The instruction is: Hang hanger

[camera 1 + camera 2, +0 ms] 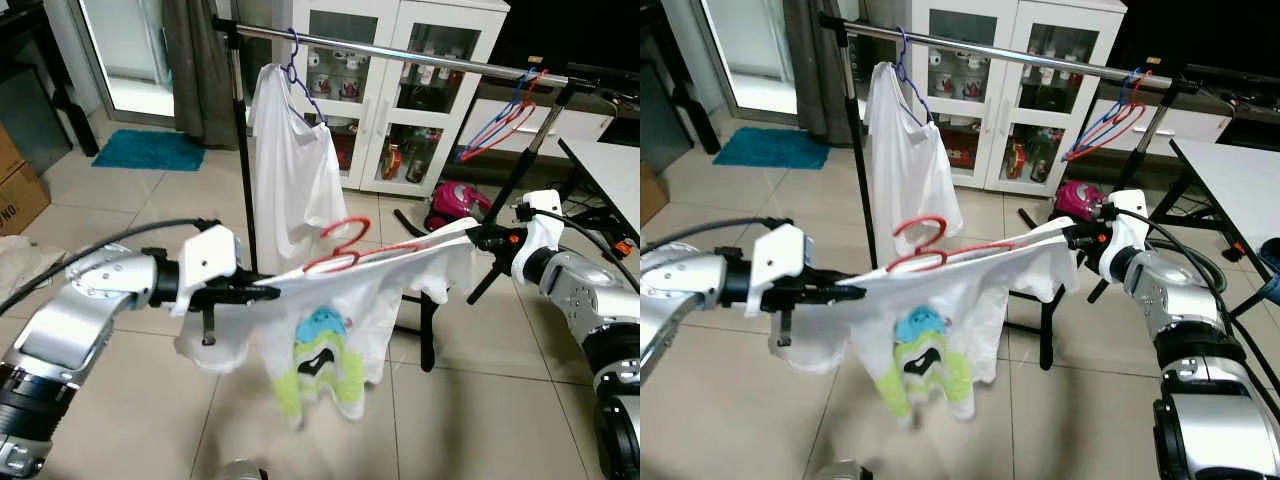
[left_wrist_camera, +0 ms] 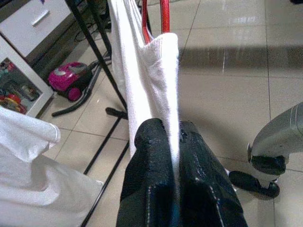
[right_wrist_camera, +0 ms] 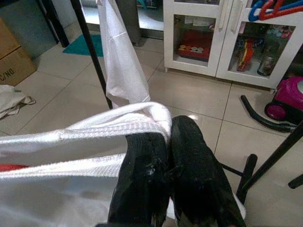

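White t-shirt [image 1: 330,330] on a red hanger [image 1: 345,250] — stretched between outstretched arms, left pincer [image 1: 262,291] and right pincer [image 1: 470,236] each clenching a shoulder.

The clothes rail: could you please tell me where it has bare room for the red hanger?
The rail is bare between the hung white shirt on its blue hanger and the empty hangers near the right end. Those two spots are crowded.

Black fingers [image 2: 151,161] on white shirt [image 2: 156,80]

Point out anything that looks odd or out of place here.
The red hanger sits in the neck opening of the white shirt stretched between the left gripper and right gripper, well below the rail, hooked on nothing.
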Controlling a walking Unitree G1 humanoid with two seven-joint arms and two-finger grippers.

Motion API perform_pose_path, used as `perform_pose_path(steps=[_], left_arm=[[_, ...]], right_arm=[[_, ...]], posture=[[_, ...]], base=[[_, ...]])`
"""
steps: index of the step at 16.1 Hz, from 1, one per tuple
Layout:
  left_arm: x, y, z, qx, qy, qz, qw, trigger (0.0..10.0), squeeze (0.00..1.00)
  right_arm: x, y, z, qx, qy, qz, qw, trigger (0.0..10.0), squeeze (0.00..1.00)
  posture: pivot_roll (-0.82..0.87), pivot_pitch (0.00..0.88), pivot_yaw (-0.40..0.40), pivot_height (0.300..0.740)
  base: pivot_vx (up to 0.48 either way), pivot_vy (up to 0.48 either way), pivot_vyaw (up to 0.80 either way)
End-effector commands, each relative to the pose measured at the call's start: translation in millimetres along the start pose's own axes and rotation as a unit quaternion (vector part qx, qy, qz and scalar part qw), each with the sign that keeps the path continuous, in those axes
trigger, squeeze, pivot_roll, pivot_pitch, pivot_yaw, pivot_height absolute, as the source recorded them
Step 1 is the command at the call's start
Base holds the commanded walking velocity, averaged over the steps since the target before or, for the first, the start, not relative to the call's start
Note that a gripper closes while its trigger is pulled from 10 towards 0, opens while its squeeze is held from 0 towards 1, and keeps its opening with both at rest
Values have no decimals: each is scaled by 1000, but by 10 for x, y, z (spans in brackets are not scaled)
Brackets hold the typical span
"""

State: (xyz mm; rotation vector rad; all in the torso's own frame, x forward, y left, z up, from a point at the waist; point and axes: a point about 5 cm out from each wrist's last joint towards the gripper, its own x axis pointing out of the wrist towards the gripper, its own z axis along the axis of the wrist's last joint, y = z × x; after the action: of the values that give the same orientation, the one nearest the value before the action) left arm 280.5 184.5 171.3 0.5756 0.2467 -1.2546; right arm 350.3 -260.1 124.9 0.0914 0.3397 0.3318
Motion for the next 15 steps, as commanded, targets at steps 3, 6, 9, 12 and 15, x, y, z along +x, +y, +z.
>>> perform_pose_path(steps=[3, 6, 9, 12, 15], left_arm=[[-266, 159, -356, -33, 137, 68, 988, 0, 0], [-199, 268, -413, -24, 156, 108, 982, 0, 0], [-65, 511, -184, -45, 41, 192, 980, 0, 0], [-68, 611, -67, -60, -15, 212, 975, 0, 0], [-53, 683, -41, -73, -29, 213, 974, 0, 0]], right_arm=[[-448, -561, 369, -13, -45, -121, 992, 0, 0], [-419, -494, 434, -11, -56, -98, 994, 0, 0], [-415, -326, 252, -3, -40, -56, 998, 0, 0], [-403, -122, -23, 11, -17, -25, 999, 0, 0], [-342, 341, -360, 34, -6, 30, 999, 0, 0]], posture=[[118, 0, -44, 740], [119, 0, -43, 740], [109, 0, -36, 740], [108, 0, -32, 740], [106, 0, -29, 740]], base=[[0, 0, 0], [0, 0, 0], [0, 0, 0], [0, 0, 0], [0, 0, 0]])
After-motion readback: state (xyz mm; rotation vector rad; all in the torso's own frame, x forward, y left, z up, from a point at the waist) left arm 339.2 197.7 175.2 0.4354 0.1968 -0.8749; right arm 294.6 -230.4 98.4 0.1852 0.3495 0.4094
